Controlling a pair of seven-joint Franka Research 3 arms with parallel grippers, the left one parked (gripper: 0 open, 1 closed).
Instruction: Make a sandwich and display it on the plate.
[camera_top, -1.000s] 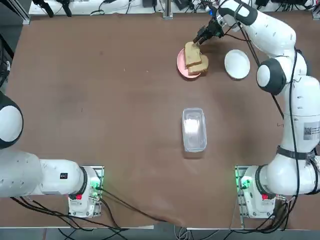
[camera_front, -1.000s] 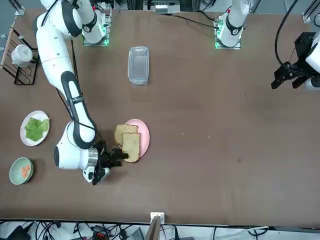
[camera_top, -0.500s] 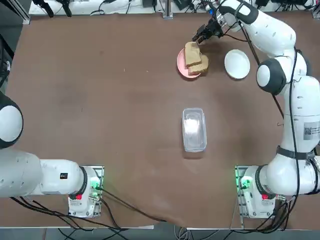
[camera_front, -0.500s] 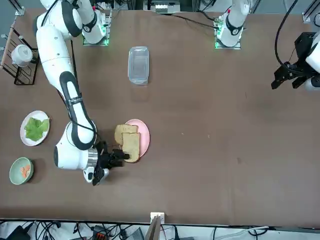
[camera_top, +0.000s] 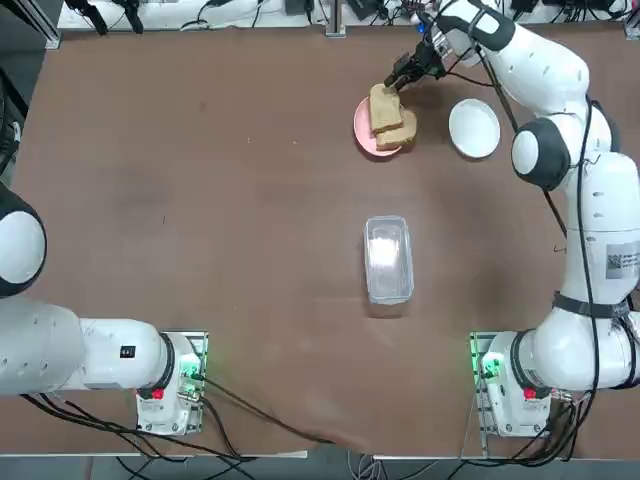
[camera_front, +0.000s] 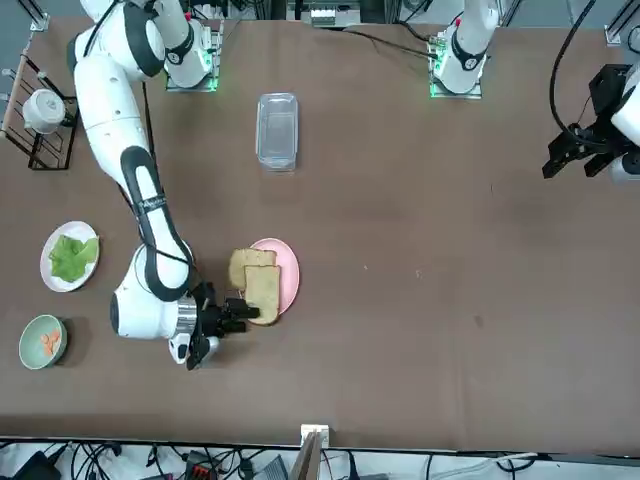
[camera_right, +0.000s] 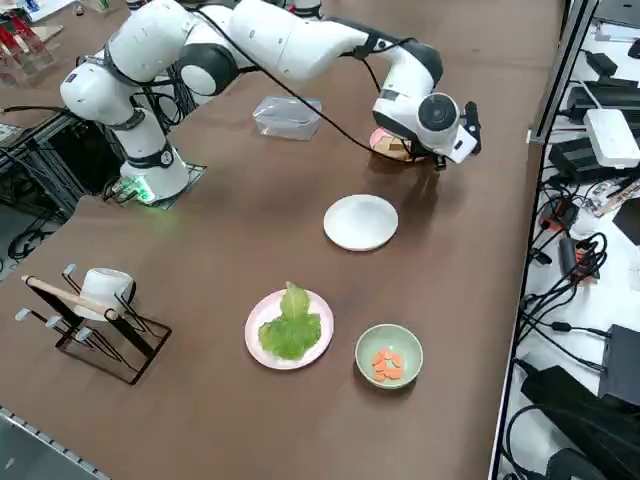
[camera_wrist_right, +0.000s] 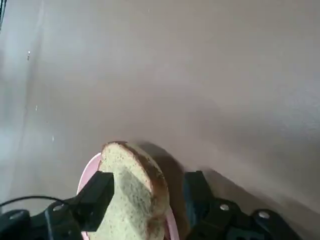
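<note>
The right pincer (camera_wrist_right: 145, 200) sits at the far edge of the pink plate (camera_top: 364, 128), its fingers (camera_wrist_right: 97, 195) spread wide on either side of one end of the upper bread slice (camera_top: 384, 104); the wrist view shows the slice between them, one finger at its crust and the other standing apart, so no firm grip can be confirmed. Two bread slices lie overlapping on the pink plate, the second slice (camera_top: 401, 128) partly under the first. The sandwich is not assembled. The white plate (camera_top: 474, 128) lies bare on the bench (camera_top: 200, 200), just right of the pink plate and apart from it. In the side view a lettuce leaf (camera_right: 293, 328) rests on another plate (camera_right: 258, 320), with a green cup (camera_right: 389, 355) holding orange pieces beside it. A clear container (camera_top: 388, 258) stands mid-bench, well apart from the plates.
</note>
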